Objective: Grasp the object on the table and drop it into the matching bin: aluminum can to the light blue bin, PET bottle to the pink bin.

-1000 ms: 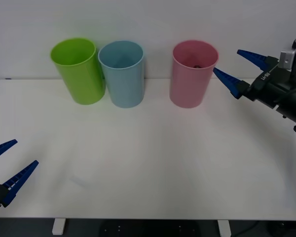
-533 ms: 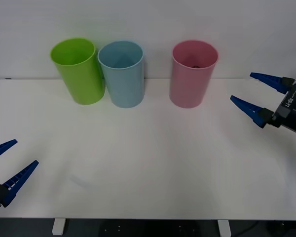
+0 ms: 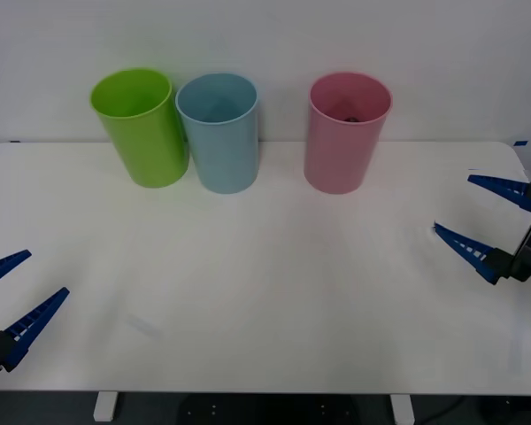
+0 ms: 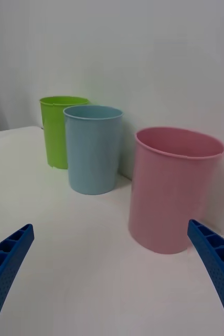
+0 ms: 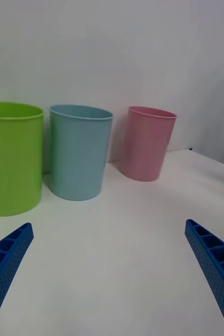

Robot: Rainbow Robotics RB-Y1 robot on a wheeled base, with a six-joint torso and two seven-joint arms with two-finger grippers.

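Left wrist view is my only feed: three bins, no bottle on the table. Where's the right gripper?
Observer: The right gripper hangs open and empty over the table at its right edge, apart from the pink bin.
Operator: Anything inside that bin?
Observer: The front view shows a small dark thing at its bottom; what it is, I cannot tell.
Operator: And the left gripper?
Observer: Open, empty, at the near left corner.

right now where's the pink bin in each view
Front view: pink bin stands at the back of the table, right of centre, apart from the other two.
Right wrist view: nearest bin, largest.
Left wrist view: farthest bin, smallest.
Shared landmark: the light blue bin beside it.
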